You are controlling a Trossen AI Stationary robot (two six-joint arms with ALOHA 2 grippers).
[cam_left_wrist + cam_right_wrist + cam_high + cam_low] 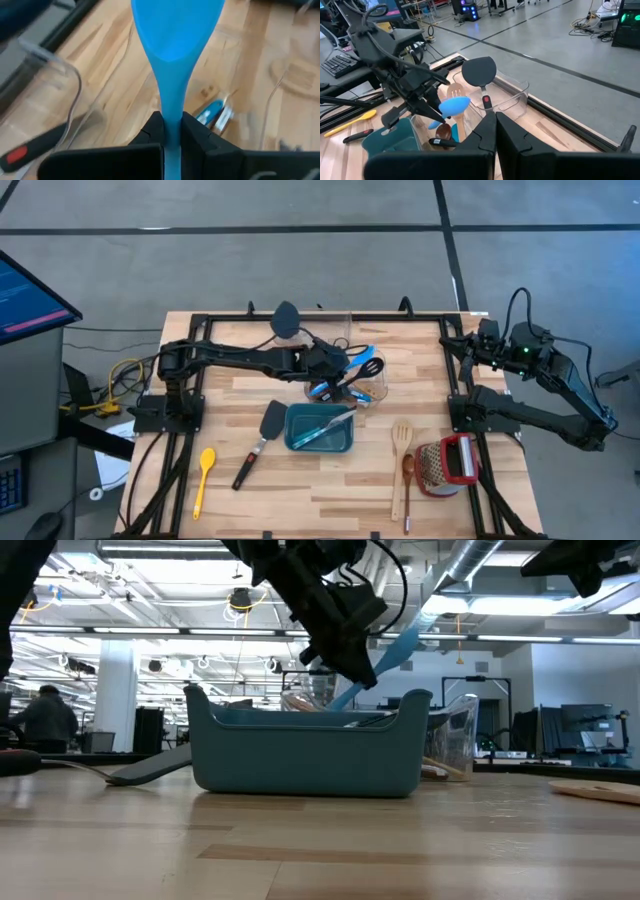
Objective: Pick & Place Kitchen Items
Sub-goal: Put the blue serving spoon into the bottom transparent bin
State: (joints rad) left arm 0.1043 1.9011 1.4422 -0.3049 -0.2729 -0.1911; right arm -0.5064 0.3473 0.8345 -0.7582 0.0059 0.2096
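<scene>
— Where does the sorting stand?

— Midway, by the look of it. The blue spoon [172, 45], slim-handled with a broad smooth bowl, hangs above the clear container [362, 385] at mid-table, pinched by its handle in the closed left gripper [335, 365]. Utensils already fill that container and the teal bin [319, 429].

— What remains?

— A yellow spoon [203, 477], a black spatula [260, 440] and wooden spoons [403, 465] lie loose on the table [300, 500]. The right gripper [495, 122] waits shut and empty at the table's right edge.

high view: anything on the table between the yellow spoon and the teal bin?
Yes: the black spatula lies between the yellow spoon and the teal bin, seen in the high view.
</scene>
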